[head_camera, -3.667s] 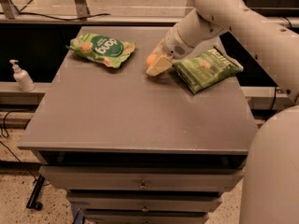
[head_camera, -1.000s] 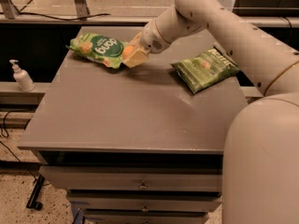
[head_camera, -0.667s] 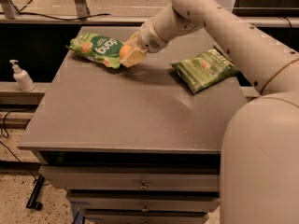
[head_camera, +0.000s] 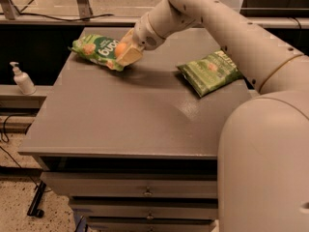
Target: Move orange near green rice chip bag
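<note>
The bright light-green rice chip bag lies at the table's back left. My gripper is right at the bag's right end, low over the table, shut on the small round orange, which shows between its tan fingers. The orange is next to the bag's right edge, possibly touching it. My white arm reaches in from the upper right.
A darker, speckled green chip bag lies at the table's right side. The grey table has drawers below its front edge. A white pump bottle stands on a ledge left of the table. My robot body fills the lower right.
My gripper carried the orange leftward from beside the dark green bag to the right end of the light-green rice chip bag, and rose slightly in the last second.
</note>
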Controlling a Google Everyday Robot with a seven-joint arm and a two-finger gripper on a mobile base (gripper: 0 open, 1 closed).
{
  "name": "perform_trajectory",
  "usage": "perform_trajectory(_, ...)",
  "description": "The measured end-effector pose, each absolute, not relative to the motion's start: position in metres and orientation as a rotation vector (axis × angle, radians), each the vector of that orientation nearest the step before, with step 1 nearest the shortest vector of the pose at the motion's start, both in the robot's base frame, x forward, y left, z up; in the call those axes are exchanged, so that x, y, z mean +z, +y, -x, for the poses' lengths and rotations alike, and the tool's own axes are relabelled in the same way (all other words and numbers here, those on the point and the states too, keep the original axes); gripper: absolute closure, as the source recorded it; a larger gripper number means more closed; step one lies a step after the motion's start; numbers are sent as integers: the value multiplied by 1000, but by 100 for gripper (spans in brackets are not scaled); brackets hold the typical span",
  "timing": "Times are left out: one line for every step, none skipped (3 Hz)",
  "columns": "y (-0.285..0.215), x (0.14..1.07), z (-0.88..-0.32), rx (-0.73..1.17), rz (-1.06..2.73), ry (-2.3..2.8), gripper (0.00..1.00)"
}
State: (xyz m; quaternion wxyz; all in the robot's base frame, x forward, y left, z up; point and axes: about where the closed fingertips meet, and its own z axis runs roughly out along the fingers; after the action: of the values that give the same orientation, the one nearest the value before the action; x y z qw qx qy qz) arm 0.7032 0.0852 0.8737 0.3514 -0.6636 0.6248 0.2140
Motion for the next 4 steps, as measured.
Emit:
perform_trajectory(90, 864, -702, 571, 1725, 1628, 100)
perform_trajectory(97, 858, -702, 587, 1729, 1634, 84)
perform_trajectory(104, 860, -703, 591, 1736, 1631, 59)
perform_trajectory(115, 863, -703, 596, 1749, 1619, 36)
